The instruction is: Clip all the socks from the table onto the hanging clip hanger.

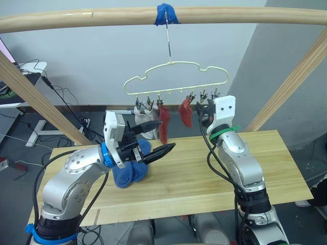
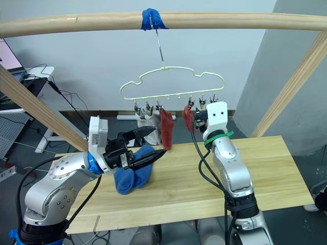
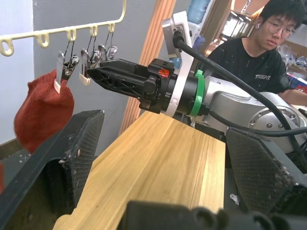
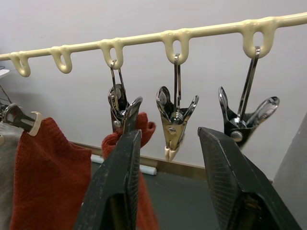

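The pale-yellow clip hanger [image 1: 176, 76] hangs by its hook from the top pole. Clipped to it are two light grey socks [image 1: 146, 116] and two rust-red socks [image 1: 164, 125] [image 1: 186, 112]. A bundle of blue socks [image 1: 130, 171] lies on the table [image 1: 204, 173], under my left wrist. My left gripper [image 1: 161, 138] is open above the table with nothing between its fingers. My right gripper [image 4: 170, 139] is raised to the row of clips, open, with an empty metal clip [image 4: 175, 120] between its fingertips. The right-hand red sock [image 4: 139, 129] hangs just beside one finger.
A round wooden pole [image 1: 163, 15] crosses overhead, and slanted poles [image 1: 291, 81] [image 1: 41, 102] stand at both sides. A person [image 3: 259, 43] in a black shirt sits beyond the table's far right. Cables and equipment lie on the floor behind.
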Controlling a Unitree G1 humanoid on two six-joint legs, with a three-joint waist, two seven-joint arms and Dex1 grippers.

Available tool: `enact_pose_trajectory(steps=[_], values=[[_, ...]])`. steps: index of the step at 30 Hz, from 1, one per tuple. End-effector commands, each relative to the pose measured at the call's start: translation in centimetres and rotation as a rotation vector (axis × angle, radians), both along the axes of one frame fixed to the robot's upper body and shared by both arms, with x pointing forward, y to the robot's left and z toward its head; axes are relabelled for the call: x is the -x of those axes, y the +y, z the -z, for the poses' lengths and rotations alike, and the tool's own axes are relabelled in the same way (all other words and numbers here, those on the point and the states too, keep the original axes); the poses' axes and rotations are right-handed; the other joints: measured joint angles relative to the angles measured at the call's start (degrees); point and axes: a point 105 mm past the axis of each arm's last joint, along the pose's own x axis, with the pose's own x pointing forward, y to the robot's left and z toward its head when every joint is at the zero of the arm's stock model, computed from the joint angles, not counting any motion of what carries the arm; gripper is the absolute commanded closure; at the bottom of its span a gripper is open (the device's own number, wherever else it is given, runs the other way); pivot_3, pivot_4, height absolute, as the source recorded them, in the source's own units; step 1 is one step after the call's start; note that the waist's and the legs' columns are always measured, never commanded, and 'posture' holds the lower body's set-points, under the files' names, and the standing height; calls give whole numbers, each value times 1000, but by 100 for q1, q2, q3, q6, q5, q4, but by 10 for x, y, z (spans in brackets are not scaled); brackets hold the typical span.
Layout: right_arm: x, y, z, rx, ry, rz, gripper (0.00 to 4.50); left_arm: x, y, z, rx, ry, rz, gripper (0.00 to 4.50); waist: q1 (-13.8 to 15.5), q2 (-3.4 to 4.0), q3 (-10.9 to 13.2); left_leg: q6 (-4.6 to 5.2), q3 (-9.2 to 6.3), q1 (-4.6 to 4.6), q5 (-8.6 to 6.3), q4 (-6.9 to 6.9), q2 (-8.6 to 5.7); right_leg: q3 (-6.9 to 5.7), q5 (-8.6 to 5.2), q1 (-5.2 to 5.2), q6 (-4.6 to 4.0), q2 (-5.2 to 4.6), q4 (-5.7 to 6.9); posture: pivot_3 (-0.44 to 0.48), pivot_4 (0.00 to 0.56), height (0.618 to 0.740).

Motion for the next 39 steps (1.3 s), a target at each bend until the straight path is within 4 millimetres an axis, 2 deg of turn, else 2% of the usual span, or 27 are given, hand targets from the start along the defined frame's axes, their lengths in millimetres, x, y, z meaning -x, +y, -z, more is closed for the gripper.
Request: enact_pose_trajectory(steps=[1,17,22,39], values=[[0,2,-23,-19,-88,2,2538,6,-2,-11,10,-55,14,0,0,0,0,0,1,0,0,0,0,0,0,0,0,0,0,-89,188,740],[-5,8,-26,-40,-96,-4,2538,4,-3,-13,11,-64,11,0,6,0,0,0,-1,1,0,0,0,-1,1,0,-1,0,2,-85,192,740],[-14,6,-27,-47,-89,47,2538,5,-3,-12,10,-61,8,0,9,0,0,0,-1,0,0,0,0,-1,1,0,-2,0,2,-77,194,740],[-19,19,-29,-117,-71,9,2538,4,-4,-11,5,-67,0,0,38,0,0,0,-2,0,0,0,0,-2,2,0,-4,0,3,-68,195,740]])
